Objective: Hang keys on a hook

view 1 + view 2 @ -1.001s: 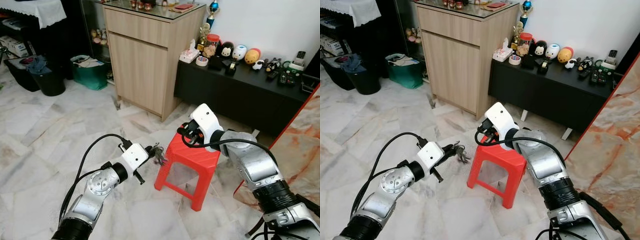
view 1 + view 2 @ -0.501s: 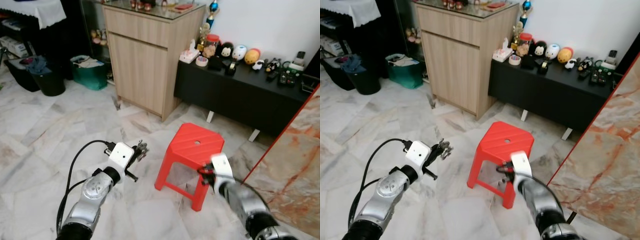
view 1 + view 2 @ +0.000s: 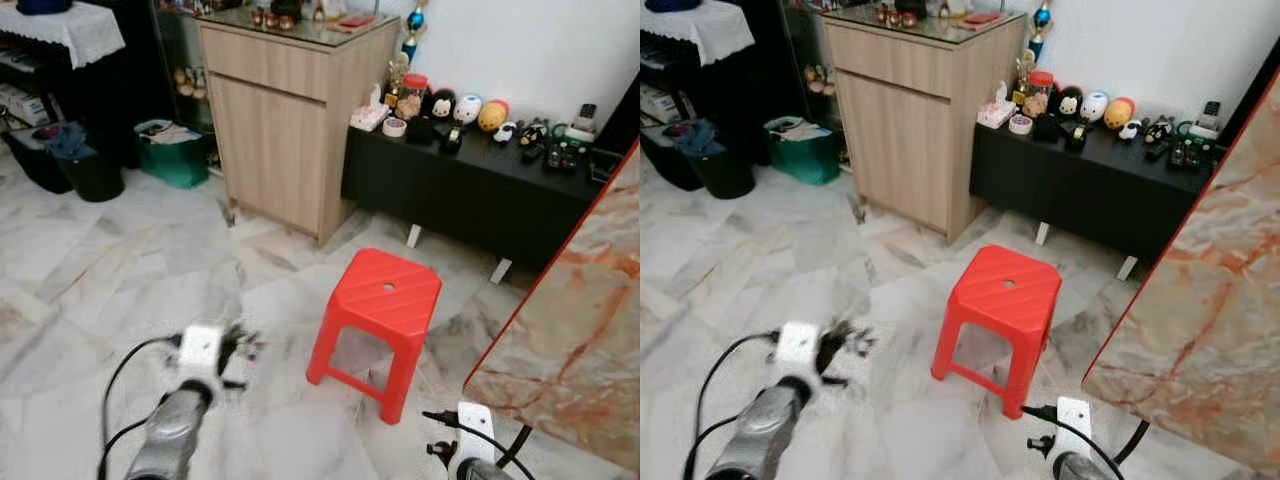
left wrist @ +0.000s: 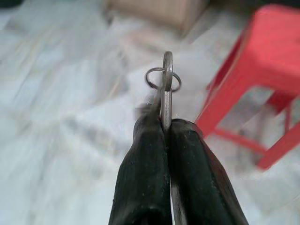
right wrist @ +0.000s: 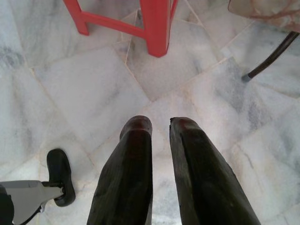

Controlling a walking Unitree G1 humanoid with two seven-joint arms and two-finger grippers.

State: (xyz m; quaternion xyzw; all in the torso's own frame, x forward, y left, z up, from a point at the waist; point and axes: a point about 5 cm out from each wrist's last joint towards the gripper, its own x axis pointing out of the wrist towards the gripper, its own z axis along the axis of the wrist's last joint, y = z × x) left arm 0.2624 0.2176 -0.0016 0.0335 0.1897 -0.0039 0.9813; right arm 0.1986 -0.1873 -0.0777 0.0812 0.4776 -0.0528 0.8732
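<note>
The left claw [image 4: 166, 129] is pinched tight (arm blurred, held forward), while the right claw [image 5: 159, 123] hangs low, fingers parted.

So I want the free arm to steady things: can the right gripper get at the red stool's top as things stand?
Probably not without lifting first. The right gripper hangs low, pointing at the marble floor beside the red stool, whose leg is near but its top sits above.

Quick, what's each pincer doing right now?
Left pincer: closed on the keys, ring sticking out past the fingertips.
Right pincer: open, holding nothing, pointing down at the marble floor.
</note>
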